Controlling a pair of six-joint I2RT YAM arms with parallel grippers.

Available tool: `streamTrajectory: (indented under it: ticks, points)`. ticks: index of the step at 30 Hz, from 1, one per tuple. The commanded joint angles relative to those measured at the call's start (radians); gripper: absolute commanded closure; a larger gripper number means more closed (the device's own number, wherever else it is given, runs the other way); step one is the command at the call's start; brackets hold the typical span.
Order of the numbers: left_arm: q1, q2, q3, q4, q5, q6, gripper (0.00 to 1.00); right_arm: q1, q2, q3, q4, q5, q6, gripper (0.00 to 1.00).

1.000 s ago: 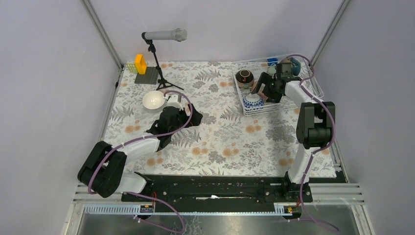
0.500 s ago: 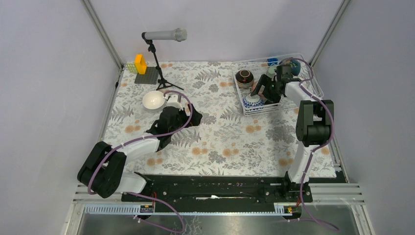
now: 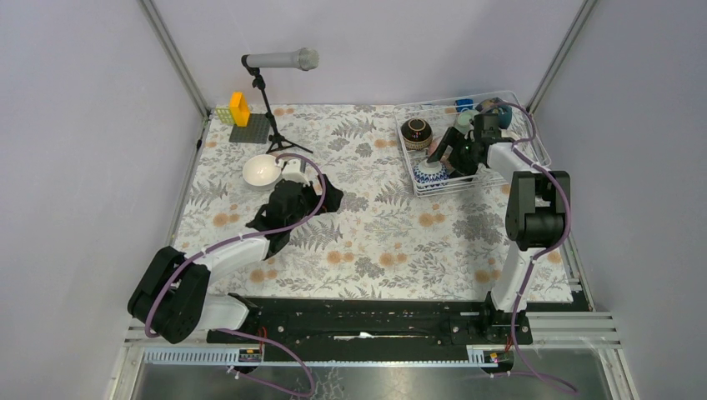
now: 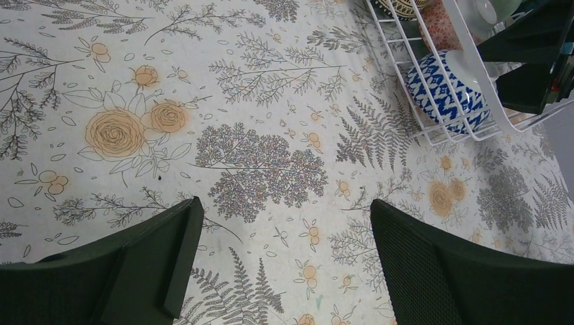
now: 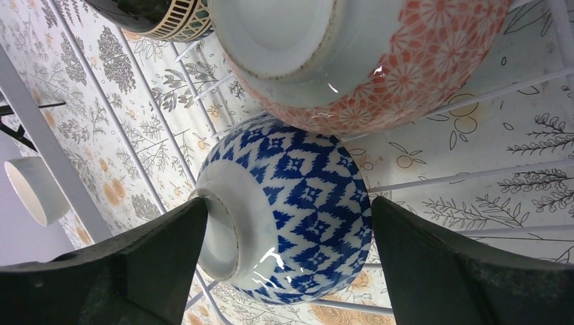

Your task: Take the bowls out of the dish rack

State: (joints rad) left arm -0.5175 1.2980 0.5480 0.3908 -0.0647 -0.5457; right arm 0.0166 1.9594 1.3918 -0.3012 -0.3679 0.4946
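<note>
Far right of the bench (image 3: 375, 242), right pincer (image 5: 288, 206) hangs over the dish rack (image 3: 407, 158), fingers spread either side of the blue-and-white bowl (image 5: 298, 210) in the rack's near-left corner. Bowl is tipped over, foot ring facing the pincer. Pink-patterned bowl (image 5: 392, 68) leans on its far side. Left pincer (image 4: 284, 203) is spread over bare bench, white bowl (image 3: 262, 171) just beyond it.

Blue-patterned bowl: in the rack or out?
In. The blue-and-white bowl lies on the wires of the dish rack, at its near-left corner. The right gripper straddles it, jaws open.
</note>
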Motion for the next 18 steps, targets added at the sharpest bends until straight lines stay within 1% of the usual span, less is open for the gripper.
streamTrajectory:
  ticks: [1, 3, 5, 6, 10, 13, 18]
  points:
    - [-0.007, -0.024, 0.013, 0.019, -0.019, 0.018, 0.01, 0.004, -0.086, -0.026, 0.012, -0.089, 0.064, 0.05]
    - [-0.007, -0.026, 0.013, 0.018, -0.02, 0.02, 0.01, 0.001, -0.102, -0.03, 0.017, -0.091, 0.068, 0.1]
    - [-0.009, -0.026, 0.016, 0.015, -0.016, 0.023, 0.01, 0.0, -0.114, -0.031, 0.021, -0.103, 0.066, 0.18]
    - [-0.01, -0.027, 0.018, 0.013, -0.016, 0.023, 0.01, 0.0, -0.119, -0.032, 0.023, -0.103, 0.063, 0.21]
    - [-0.014, -0.031, 0.017, 0.013, -0.018, 0.026, 0.01, 0.0, -0.148, -0.043, 0.022, -0.084, 0.057, 0.23]
    - [-0.016, -0.031, 0.019, 0.013, -0.019, 0.029, 0.01, -0.001, -0.16, -0.043, 0.023, -0.093, 0.052, 0.28]
    - [-0.019, -0.032, 0.019, 0.011, -0.02, 0.031, 0.01, -0.001, -0.172, -0.041, 0.036, -0.155, 0.029, 0.27]
